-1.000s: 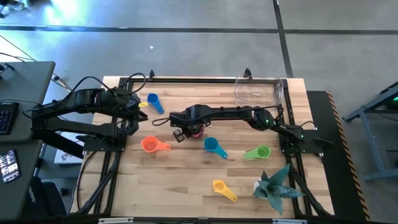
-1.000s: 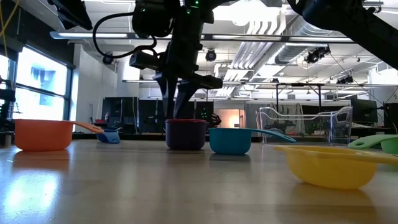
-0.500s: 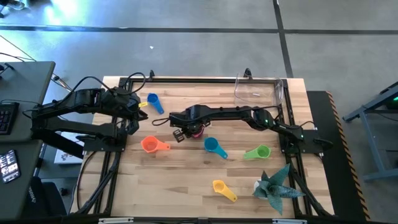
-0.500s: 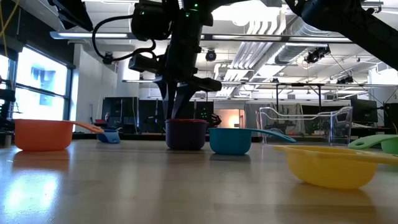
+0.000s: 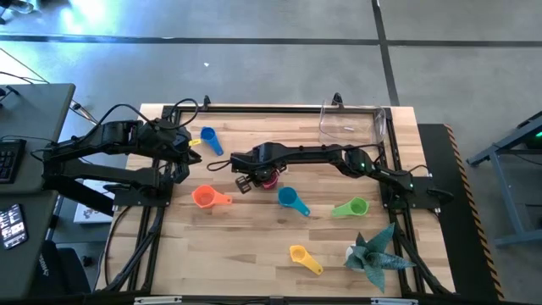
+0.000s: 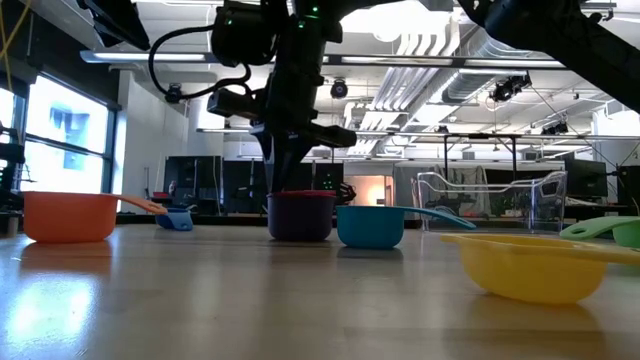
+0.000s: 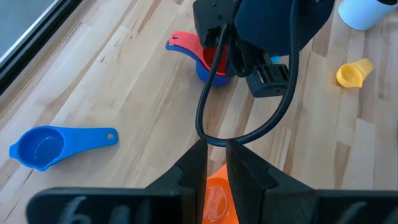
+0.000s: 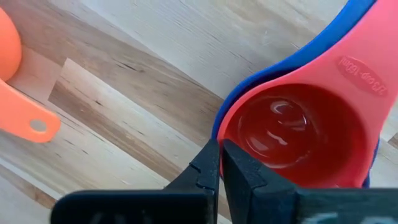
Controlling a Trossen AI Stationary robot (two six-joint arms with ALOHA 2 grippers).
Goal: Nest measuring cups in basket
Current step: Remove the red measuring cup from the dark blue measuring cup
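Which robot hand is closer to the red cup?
The right. The right gripper is shut on the red cup's rim; the left gripper waits at the table's left edge.

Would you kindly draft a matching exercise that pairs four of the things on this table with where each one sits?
Things:
1. red cup
2. yellow cup
3. clear basket
4. right hand

Places:
A. far right corner of the table
B. nested inside a dark blue cup
C. near edge, beside the spiky plant
D. shut on the red cup's rim

Pairs: 1-B, 2-C, 3-A, 4-D

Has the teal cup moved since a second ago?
No. The teal cup sits at the same spot between the orange cup and the green cup.
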